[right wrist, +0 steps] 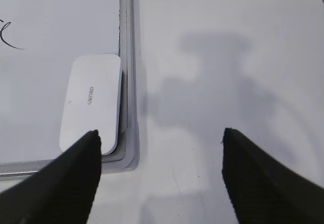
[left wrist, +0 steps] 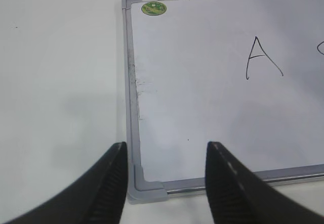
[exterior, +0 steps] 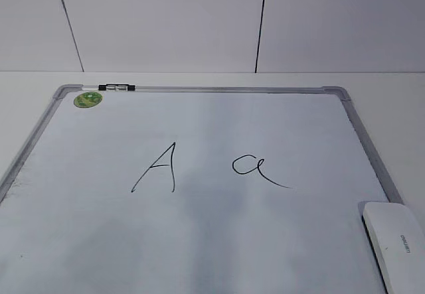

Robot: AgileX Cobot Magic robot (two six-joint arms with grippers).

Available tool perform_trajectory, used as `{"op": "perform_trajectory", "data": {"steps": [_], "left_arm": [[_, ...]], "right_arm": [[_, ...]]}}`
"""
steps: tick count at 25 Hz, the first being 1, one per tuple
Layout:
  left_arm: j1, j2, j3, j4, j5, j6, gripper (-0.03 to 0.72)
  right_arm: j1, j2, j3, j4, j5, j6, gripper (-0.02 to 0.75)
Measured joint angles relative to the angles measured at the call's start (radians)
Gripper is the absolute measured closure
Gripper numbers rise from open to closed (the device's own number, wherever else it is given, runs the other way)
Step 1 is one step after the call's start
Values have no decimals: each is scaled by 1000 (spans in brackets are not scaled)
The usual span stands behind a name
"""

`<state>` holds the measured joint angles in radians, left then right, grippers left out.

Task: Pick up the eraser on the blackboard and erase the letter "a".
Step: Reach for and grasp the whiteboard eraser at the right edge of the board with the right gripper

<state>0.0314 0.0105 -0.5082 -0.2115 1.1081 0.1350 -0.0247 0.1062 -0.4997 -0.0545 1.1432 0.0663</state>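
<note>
Hovering above the desk, the right tool is standing with its jaws spread wide and nothing between them. Its left finger is overlapping, in the right wrist view, the near end of the eraser, while its right finger is sitting well out over bare desk; whether the finger is touching the eraser cannot be told. The eraser is lying flat in the near right corner of the blackboard, with its long side running just beside the silver-grey frame and its grey lettering facing up. In the exterior view the eraser is showing at the lower right edge, and neither tool is appearing there.

The left tool is holding its jaws partly apart, also empty, and is hanging over the near left corner of the blackboard, one finger over the desk and the other over the board surface.

The letter "a" is sitting right of centre on the board, well apart from the eraser, with its tail trailing toward the lower right. The capital "A" is standing to its left. A green sticker is sitting in the far left corner, and a marker is lying along the far frame just beside it.
</note>
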Motion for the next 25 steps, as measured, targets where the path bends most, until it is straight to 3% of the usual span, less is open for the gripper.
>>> {"op": "perform_trajectory", "data": {"steps": [5,16,25], "left_arm": [[0,0,0,0,0,0,317],[0,0,0,-2,0,0,317],[-72,0,0,-7,0,0,317]], "right_arm": [[0,100,-14,2,-36,0,146],[0,282,-20,2,-336,17,146],[0,422,-33,26,-204,19,146]]}}
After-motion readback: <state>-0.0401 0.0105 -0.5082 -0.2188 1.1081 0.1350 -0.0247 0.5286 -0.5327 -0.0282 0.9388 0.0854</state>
